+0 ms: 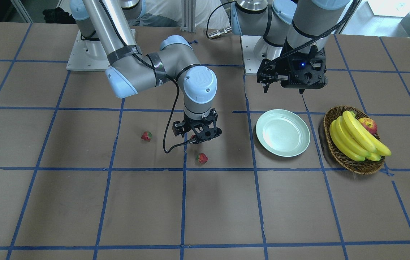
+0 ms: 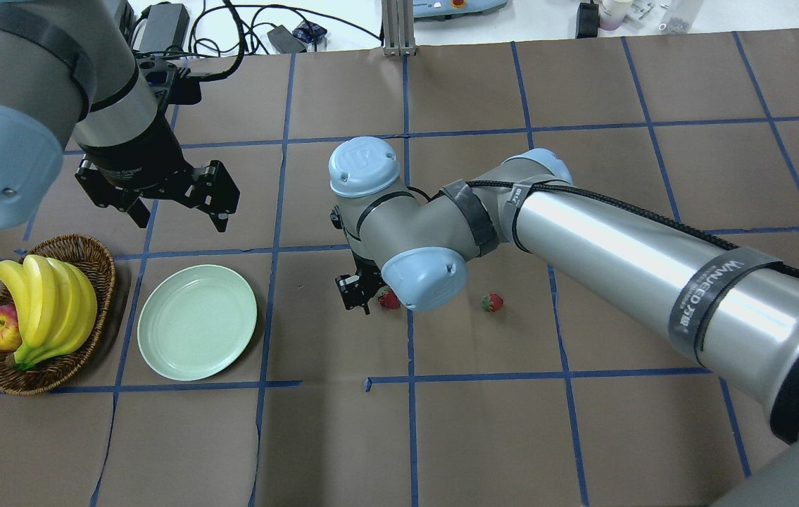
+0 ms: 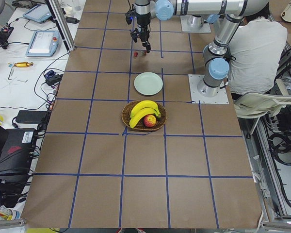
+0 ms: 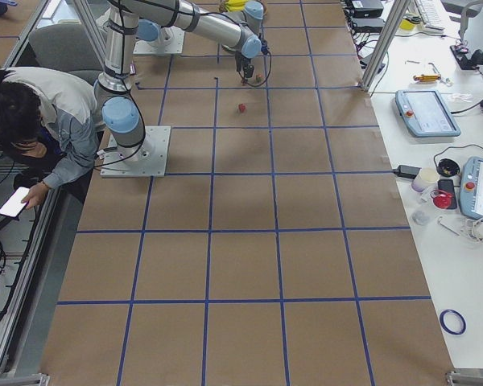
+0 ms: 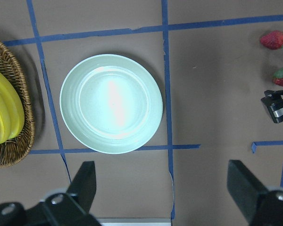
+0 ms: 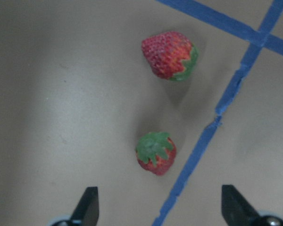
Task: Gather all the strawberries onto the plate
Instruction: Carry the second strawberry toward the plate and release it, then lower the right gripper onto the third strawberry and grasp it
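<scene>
Three red strawberries lie on the brown table. One strawberry sits apart, also visible from overhead. Another lies just beyond my right gripper. The third strawberry sits on the table just ahead of the open right gripper, in line with the gap between its fingers, with its neighbour farther on. The pale green plate holds nothing. My left gripper hangs open above the table beside the plate, gripping nothing.
A wicker basket with bananas and an apple stands beside the plate, on the side away from the strawberries. Blue tape lines grid the table. A person sits behind the robot bases.
</scene>
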